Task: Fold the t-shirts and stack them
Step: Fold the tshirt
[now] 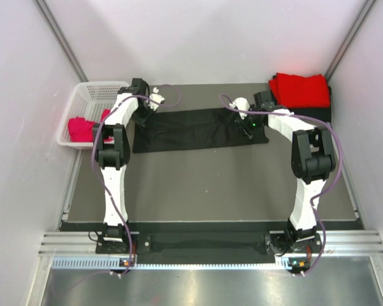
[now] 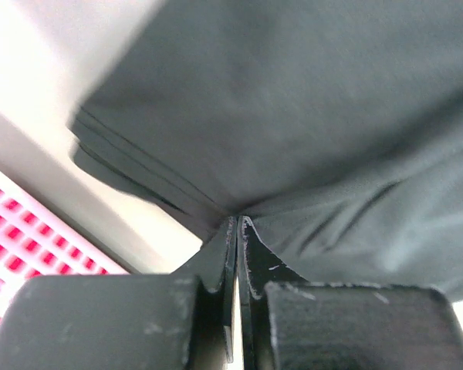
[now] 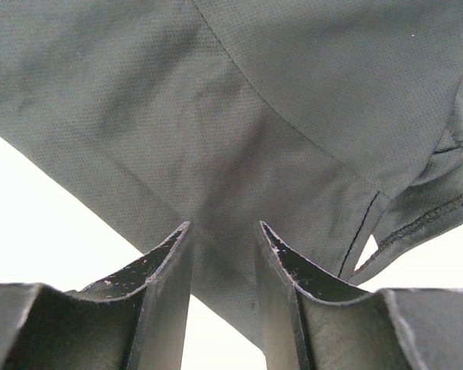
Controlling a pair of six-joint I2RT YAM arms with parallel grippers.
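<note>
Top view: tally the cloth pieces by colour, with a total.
Red: 2, folded red shirt at far right, red cloth in the basket.
Black: 2, spread black shirt, black cloth under the folded red shirt.
Total: 4 that show; stacked layers could hide more.

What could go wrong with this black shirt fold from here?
1. The left gripper is shut on only the layered edge of the black t-shirt. So thin a pinch may slip or catch only some layers.
2. The right gripper has its jaws apart over the cloth. If the left lifts alone, the strip would likely drag skewed.
3. The shirt's left end lies near the white basket, so a swing there could snag it.
</note>
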